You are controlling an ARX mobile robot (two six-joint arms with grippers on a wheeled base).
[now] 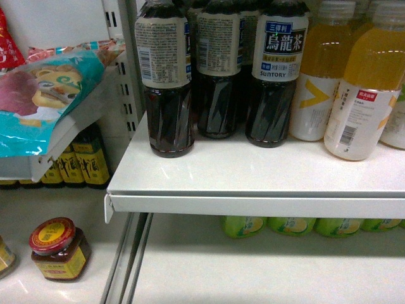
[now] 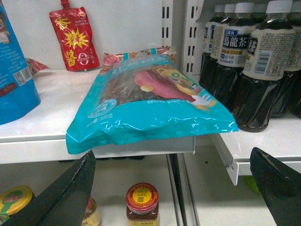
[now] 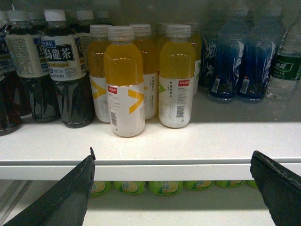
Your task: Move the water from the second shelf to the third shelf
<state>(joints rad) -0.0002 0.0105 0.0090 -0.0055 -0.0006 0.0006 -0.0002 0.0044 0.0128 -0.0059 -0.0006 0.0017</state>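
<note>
Water [image 3: 286, 70] at far right of shelf [image 3: 150, 141], up and right of right gripper [image 3: 171, 188], well apart, beside blue bottles [image 3: 230, 61]. Clear ribbed bottle, green label band. Right gripper wide open, empty. Left gripper [image 2: 171, 188] wide open, empty, below snack bag [image 2: 146, 103].

The left arm's black two-fingered gripper [image 2: 171, 188] is showing only in its own wrist view, its two dark fingers [image 2: 61, 195] spread wide apart with nothing between them. The right arm's black two-fingered gripper [image 3: 174, 188] is likewise gaping wide, holding nothing. Neither arm is appearing in the head view.
</note>
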